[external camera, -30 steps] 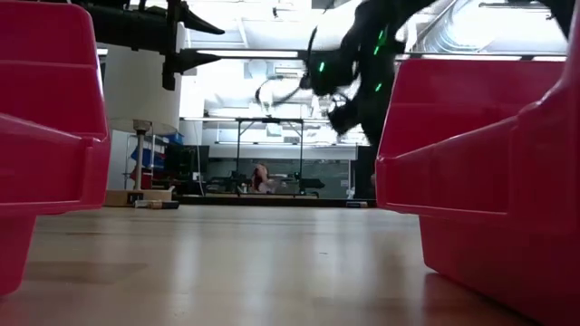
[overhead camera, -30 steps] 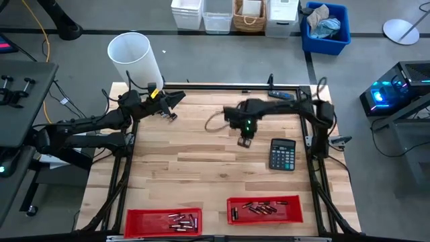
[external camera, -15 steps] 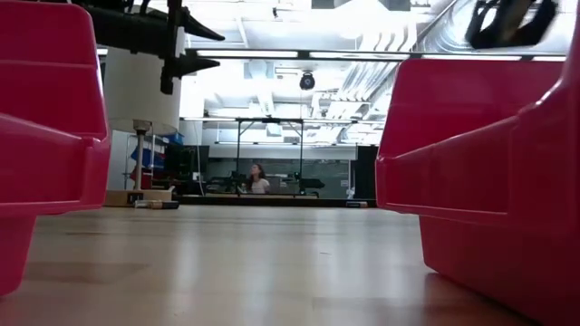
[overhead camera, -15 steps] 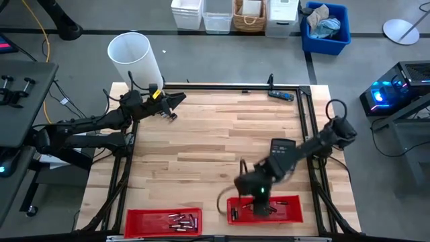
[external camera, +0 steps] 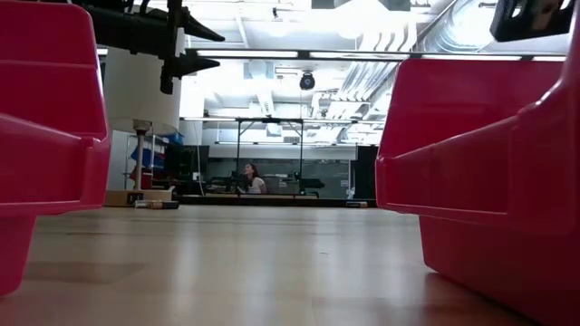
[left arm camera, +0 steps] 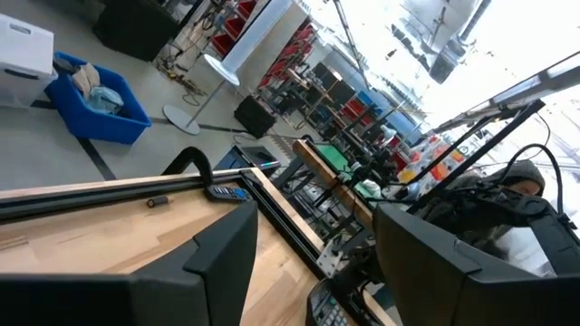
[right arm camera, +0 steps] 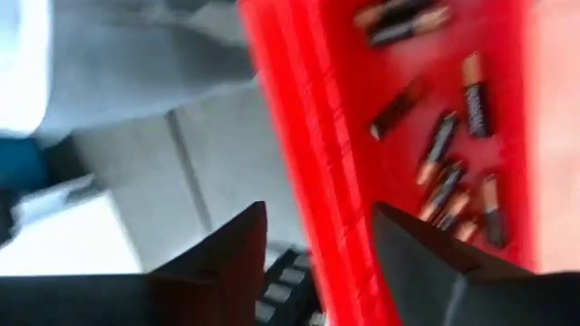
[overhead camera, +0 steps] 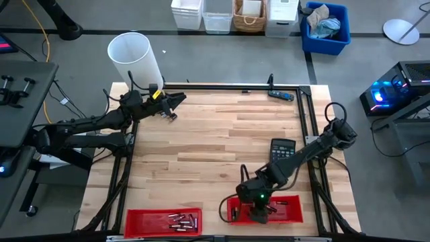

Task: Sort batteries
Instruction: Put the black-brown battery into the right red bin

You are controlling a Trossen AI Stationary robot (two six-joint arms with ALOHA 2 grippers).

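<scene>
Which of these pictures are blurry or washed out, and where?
Right wrist view: smeared throughout, with the batteries in the red tray streaked. Low view: the bright ceiling washes out the background, and the nearby red tray walls look soft. Left wrist view: glare whitens one corner. High view: evenly lit and sharp across the wooden table.

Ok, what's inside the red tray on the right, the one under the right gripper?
The right red tray holds a loose cluster of batteries, dark with copper-coloured ends. The right gripper hangs open over its middle, hiding whatever lies directly beneath. The left gripper waits open at the far edge.
</scene>
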